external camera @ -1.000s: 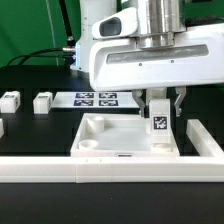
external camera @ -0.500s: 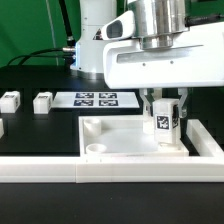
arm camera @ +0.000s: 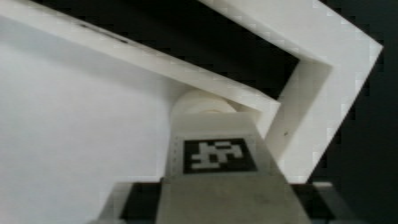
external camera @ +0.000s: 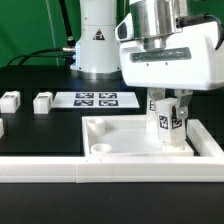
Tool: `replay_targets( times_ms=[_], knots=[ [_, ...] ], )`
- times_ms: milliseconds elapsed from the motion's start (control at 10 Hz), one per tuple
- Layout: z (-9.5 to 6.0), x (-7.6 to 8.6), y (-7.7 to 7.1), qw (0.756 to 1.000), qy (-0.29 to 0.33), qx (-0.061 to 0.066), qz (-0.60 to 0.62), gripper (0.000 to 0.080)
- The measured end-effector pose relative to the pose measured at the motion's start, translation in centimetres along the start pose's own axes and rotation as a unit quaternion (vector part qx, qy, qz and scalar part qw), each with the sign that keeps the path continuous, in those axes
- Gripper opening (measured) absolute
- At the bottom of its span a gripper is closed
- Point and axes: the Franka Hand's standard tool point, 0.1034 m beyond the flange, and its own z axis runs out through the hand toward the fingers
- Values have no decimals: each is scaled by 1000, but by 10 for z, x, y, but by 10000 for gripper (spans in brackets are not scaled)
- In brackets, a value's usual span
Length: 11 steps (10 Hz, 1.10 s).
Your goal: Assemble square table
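The black worktop is carrying the large white plastic square slab of the table. The slab is lying socket side up just behind the long white border wall, toward the exterior view's right. Nothing visible is pinning the slab down. A sideways push or a twist from above is therefore likely to slide or turn it, and the corner would then be drifting out from under the arm's aim.

The robot's hand is hanging over the slab's near corner on the exterior view's right. Its fingers are pinching a small white plastic block leg by its flanks, with the tag facing the camera. The grip is sitting on smooth sides, so the leg is at risk of slipping or rotating between the fingers if it is pressed down hard.

In the wrist view the leg is pointing at the round corner socket, close against the raised rim. Whether its end is already seated cannot be told. If the leg is going in tilted or off centre, it may be catching on the socket lip or the rim and jamming, and letting go then would be leaving it to topple.

A loose white block leg and its neighbour leg are lying well apart from all this on the exterior view's left, out of harm's way.
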Motion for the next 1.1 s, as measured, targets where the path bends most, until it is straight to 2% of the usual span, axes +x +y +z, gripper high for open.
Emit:
replay_targets(
  times_ms=[200, 300, 400, 500, 700, 1000, 1100],
  knots=[
    [0, -1, 0, 1000, -1, 0, 10, 295],
    [0, -1, 0, 1000, -1, 0, -13, 514],
    [0, 0, 0, 999, 0, 0, -48, 514],
    [1, 1, 1, 997, 0, -1, -83, 624],
    [1, -2, 1, 982, -7, -7, -190, 647],
    [1, -1, 1, 955, -7, -6, -296, 649],
    [1, -6, 1, 934, -11, -20, -356, 649]
  ],
)
